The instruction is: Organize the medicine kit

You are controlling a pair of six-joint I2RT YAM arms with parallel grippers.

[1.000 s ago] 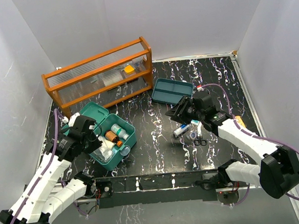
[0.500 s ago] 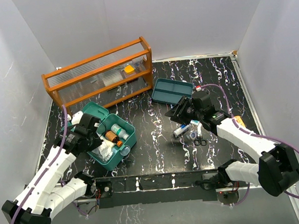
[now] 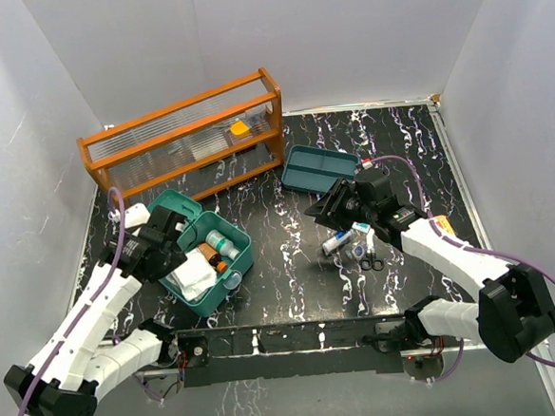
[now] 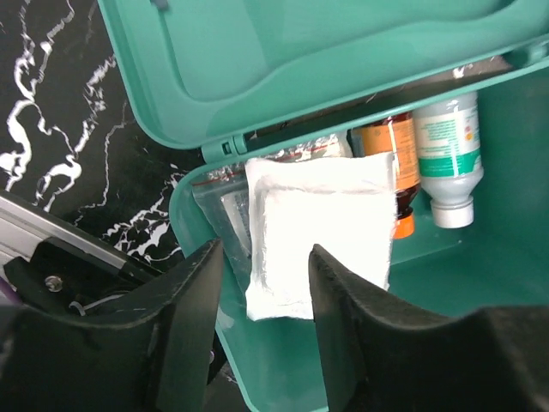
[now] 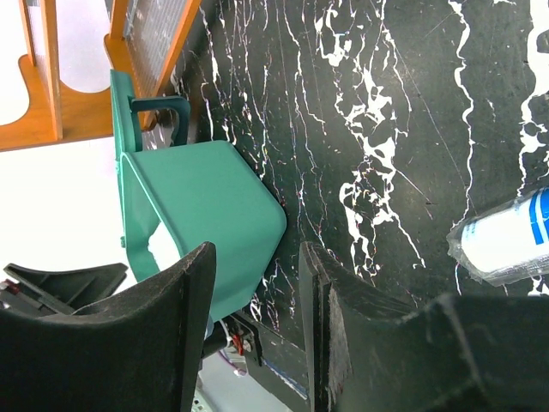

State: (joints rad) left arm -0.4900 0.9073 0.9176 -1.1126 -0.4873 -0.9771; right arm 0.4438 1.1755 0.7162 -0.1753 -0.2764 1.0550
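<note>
Seen from above, a black tabletop veined with white (image 3: 292, 274) holds one medicine kit (image 3: 217, 298), a teal-green plastic box with rounded corners. It sits near the front left with its hinged lid (image 3: 168, 206) standing open.

One matching shallow teal tray insert (image 3: 318, 167) lies well apart from the box, toward the back centre. One orange-brown wooden rack with clear ribbed panels (image 3: 185, 138) stands along the back left.

Inside the box are:
- one flat white gauze pad (image 4: 317, 232)
- one orange-brown bottle (image 4: 396, 154)
- one white bottle with a green label (image 4: 448, 154)
- one crumpled clear wrapper (image 4: 227, 202) under the pad

To the right of centre is a small cluster of loose items. It includes one white tube with blue print (image 3: 335, 243) and one pair of small black scissors (image 3: 372, 261). The others are too small to identify.

There are two white-and-black arms. The left arm reaches in from the front left corner, bent at the elbow. The left gripper (image 4: 266, 257) is poised over the near-left end of the open box. Its jaws are apart and released, and the gauze pad lies in the box beyond them.

The right arm stretches from the front right toward the centre. The right gripper (image 3: 330, 207) hangs well above the table between the tray insert and the loose items. It points left toward the box, with its jaws parted and nothing between them.
</note>
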